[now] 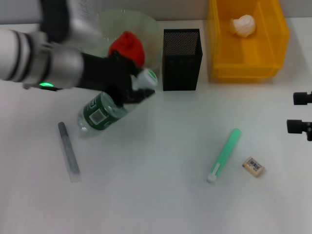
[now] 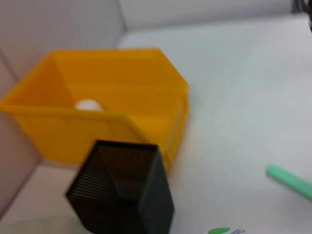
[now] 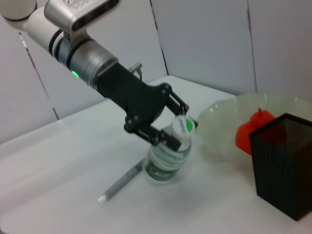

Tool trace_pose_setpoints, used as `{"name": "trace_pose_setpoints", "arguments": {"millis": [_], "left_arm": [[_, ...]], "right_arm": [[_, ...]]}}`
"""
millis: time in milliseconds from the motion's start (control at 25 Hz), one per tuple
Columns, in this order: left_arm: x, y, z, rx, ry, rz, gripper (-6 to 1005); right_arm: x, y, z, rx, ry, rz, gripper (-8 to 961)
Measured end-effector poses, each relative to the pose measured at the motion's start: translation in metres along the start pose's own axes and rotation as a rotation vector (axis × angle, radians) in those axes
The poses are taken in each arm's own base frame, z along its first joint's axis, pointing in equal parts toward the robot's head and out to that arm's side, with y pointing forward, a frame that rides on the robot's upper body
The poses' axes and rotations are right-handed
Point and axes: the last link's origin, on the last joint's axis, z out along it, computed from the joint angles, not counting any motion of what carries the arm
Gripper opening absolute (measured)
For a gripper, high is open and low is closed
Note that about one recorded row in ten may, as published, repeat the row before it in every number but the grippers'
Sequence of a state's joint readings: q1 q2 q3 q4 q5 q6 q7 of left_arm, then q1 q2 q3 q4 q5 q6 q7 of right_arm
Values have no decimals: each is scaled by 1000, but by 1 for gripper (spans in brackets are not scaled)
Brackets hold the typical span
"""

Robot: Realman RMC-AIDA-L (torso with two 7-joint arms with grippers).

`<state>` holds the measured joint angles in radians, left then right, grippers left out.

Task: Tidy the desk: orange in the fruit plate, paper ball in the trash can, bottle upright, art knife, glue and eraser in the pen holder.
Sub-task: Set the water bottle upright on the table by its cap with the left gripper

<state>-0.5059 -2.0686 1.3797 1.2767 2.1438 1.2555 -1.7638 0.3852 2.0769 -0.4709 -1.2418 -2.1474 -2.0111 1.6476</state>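
Note:
My left gripper (image 1: 138, 87) is shut on the neck of the bottle (image 1: 100, 114), just below its cap. The bottle (image 3: 168, 158) leans tilted with its base on the table. The orange (image 1: 126, 46) lies in the fruit plate (image 1: 146, 27). Inside the trash can (image 1: 246, 63) sits the paper ball (image 1: 243, 25). The pen holder (image 1: 181, 58) stands between plate and bin. A green stick (image 1: 224, 153), the eraser (image 1: 253, 166) and a grey stick (image 1: 68, 151) lie on the table; which stick is the art knife and which the glue I cannot tell. My right gripper (image 1: 301, 112) waits open at the right edge.
The white table ends at a grey wall behind the plate and bin. The left arm (image 1: 29, 56) crosses the table's far left corner, above the plate's left side.

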Motion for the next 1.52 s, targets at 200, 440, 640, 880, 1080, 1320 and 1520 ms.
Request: {"name": "trace_pose_setpoints", "arguments": {"millis": [200,440,640,880,1080,1320,1520], "left_arm": [[-20,-10,-32,56,165,-158,440],[-42,-8,-51,84,254,-270,440],[-53,-5,-55,99,290,-328,441],[-79,-14,-75,189,373,-446,443],[-89,-17,-82,232,386,-465,445],[-100,-20,-89,286,392,-484,447],[-104,-25,-90,323,387,-497,449]], "right_arm": [[-6,-2,8,-27,-14,-7,757],[-11,-4,12,-41,-21,-18,755],[-11,-4,13,-46,-24,-16,754],[-10,-3,17,-61,-21,-15,752],[-9,-3,17,-65,-23,-12,751],[-10,-4,19,-71,-27,-10,749],[-10,-4,19,-68,-28,-11,748]]}}
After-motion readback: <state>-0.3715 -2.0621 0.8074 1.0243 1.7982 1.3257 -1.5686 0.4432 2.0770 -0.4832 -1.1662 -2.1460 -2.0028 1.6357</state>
